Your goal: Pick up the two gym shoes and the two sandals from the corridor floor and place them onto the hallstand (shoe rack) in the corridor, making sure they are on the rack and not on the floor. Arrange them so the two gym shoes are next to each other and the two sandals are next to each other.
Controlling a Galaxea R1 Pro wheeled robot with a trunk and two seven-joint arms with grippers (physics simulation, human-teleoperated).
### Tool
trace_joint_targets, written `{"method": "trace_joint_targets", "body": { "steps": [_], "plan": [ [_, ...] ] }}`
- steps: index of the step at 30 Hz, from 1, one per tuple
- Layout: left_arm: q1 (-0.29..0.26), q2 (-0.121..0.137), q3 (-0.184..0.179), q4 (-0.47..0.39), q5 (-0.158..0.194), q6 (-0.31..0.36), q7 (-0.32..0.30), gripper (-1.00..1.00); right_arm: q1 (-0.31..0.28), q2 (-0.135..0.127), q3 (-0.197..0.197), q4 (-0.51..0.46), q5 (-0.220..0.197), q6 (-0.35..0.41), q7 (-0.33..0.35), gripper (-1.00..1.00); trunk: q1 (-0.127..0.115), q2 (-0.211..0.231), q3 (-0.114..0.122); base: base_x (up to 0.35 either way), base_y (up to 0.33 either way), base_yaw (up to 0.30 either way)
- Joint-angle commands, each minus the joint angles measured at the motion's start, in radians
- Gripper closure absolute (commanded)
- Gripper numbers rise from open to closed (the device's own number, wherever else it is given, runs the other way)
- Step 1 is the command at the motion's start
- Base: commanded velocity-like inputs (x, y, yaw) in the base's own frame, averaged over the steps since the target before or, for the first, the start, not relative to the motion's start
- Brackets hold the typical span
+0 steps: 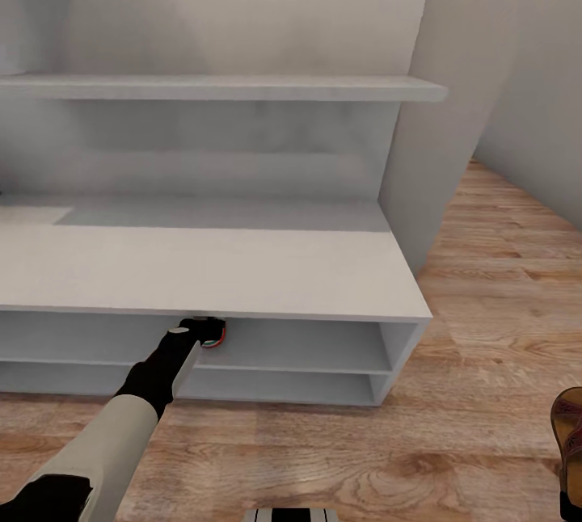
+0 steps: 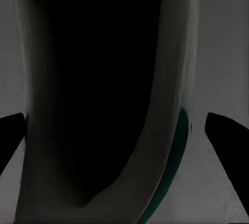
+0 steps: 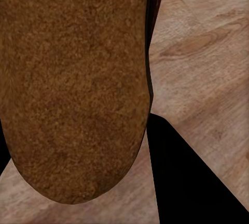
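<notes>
The pale grey hallstand (image 1: 242, 271) stands in front of me, with a bench top and two low open shelves. My left gripper (image 1: 202, 326) reaches into the upper open shelf, where the red heel of a gym shoe (image 1: 217, 338) shows just beyond it. In the left wrist view the white shoe (image 2: 168, 130), with its green stripe and dark opening, lies between the spread fingers (image 2: 228, 141) of the left gripper (image 2: 115, 122). It looks open. A brown sandal (image 1: 570, 429) hangs at the right edge. My right gripper (image 3: 78, 135) is shut on this sandal (image 3: 72, 89), seen sole-on.
Wood-plank corridor floor (image 1: 485, 304) runs in front of the rack and along its right side. A long wall shelf (image 1: 242, 88) hangs above the bench. A grey wall corner (image 1: 453, 142) juts out right of the rack.
</notes>
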Motion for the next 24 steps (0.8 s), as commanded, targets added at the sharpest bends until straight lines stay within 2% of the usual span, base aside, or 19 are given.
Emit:
{"method": "trace_joint_targets", "body": {
  "steps": [1, 12, 24],
  "plan": [
    [0.0, 0.001, -0.004, 0.001, 0.002, 0.004, 0.005, -1.0, -0.001, 0.001, -0.007, 0.0, 0.006, -0.003, 0.008, 1.0, 0.0, 0.0, -0.001, 0.005, 0.0, 0.0],
    [0.0, 0.004, -0.006, -0.001, 0.002, 0.002, 0.004, -1.0, -0.001, 0.001, -0.007, 0.0, 0.006, -0.003, 0.008, 1.0, 0.0, 0.0, -0.001, -0.03, 0.0, 0.0],
    [0.0, 0.004, -0.006, -0.002, 0.002, 0.002, 0.004, -1.0, -0.002, 0.001, -0.007, 0.0, 0.006, -0.003, 0.007, 1.0, 0.0, 0.0, -0.001, -0.299, 0.0, 0.0]
  ]
}}
